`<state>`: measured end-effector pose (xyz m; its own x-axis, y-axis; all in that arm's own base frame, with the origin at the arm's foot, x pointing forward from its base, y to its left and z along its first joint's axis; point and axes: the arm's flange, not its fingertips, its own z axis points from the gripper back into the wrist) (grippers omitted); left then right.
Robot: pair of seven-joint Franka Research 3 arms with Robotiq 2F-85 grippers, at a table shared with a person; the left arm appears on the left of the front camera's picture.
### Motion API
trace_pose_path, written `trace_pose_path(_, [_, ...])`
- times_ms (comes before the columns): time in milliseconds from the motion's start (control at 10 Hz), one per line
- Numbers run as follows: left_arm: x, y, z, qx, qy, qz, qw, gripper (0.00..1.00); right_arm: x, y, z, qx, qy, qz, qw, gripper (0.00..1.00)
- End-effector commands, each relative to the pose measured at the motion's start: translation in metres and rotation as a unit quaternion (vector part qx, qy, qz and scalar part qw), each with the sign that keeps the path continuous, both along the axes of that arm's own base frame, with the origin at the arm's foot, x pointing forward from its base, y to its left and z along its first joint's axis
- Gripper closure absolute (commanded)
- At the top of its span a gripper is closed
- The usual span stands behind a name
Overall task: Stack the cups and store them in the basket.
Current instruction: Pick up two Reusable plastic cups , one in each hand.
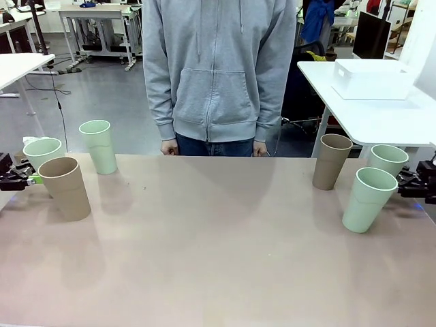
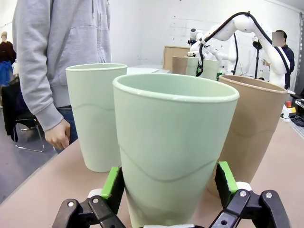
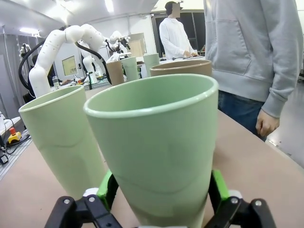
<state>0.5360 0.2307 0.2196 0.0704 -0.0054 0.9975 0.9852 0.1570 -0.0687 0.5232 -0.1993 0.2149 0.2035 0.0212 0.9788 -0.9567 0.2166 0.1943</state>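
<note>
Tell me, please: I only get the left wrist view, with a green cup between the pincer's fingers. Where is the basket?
Observer: The basket sits on a separate white table, off the brown table's far right corner.
Visitor: And the other arm?
Observer: The right pincer has its green pads either side of a mint cup; contact unclear.
Visitor: Is the person holding one?
Observer: No, one hand and the other hand hang at the far edge, holding no cup.
</note>
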Motion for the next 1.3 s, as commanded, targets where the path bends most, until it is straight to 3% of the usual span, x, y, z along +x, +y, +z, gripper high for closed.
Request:
trace_pose_path(0, [-0.009,-0.016,0.002,0.011,-0.024,0.017,1.000,0.00,0.002,0.014,0.005,0.004,0.006,-0.020,1.000,0.00])
trace_pose_path(1200, [0.004,-0.028,-0.002,-0.015,0.010,0.004,1.000,0.00,0.012,0.043,0.001,0.012,0.023,-0.005,1.000,0.00])
